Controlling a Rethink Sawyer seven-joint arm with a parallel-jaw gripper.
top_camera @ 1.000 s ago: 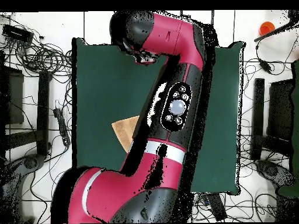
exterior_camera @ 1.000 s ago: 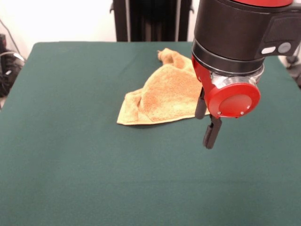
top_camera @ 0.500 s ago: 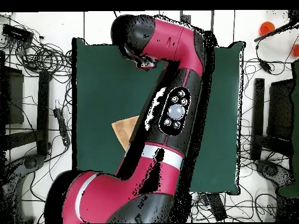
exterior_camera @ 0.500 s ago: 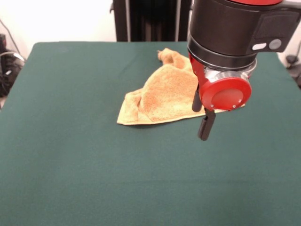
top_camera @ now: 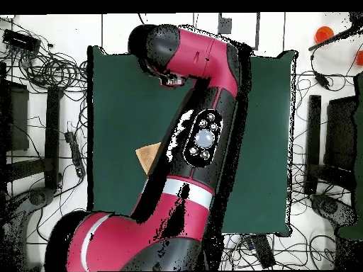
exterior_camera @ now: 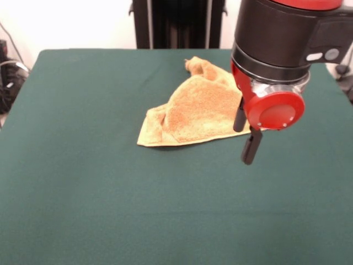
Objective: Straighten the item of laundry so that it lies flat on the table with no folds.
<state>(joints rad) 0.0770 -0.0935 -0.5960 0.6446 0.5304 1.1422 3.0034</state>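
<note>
A golden tan-orange terry-cloth towel (exterior_camera: pixel 193 113) lies crumpled and folded over on the large desk covered in dark green cloth (exterior_camera: pixel 110 193), toward its far right part in the front view. The black end effector (exterior_camera: pixel 246 137) hangs by the towel's near edge, left of its near right corner, fingers fully open, holding nothing. From overhead only one towel corner (top_camera: pixel 148 154) shows beside the red and black arm (top_camera: pixel 205 134).

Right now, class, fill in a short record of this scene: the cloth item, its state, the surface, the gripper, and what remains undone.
item: golden-tan towel
state: crumpled, folded over itself, one corner bunched up
surface: green table
gripper: open, empty, hanging above the towel's edge
overhead view: arm hides most of the towel
remaining: towel not yet flat
</note>
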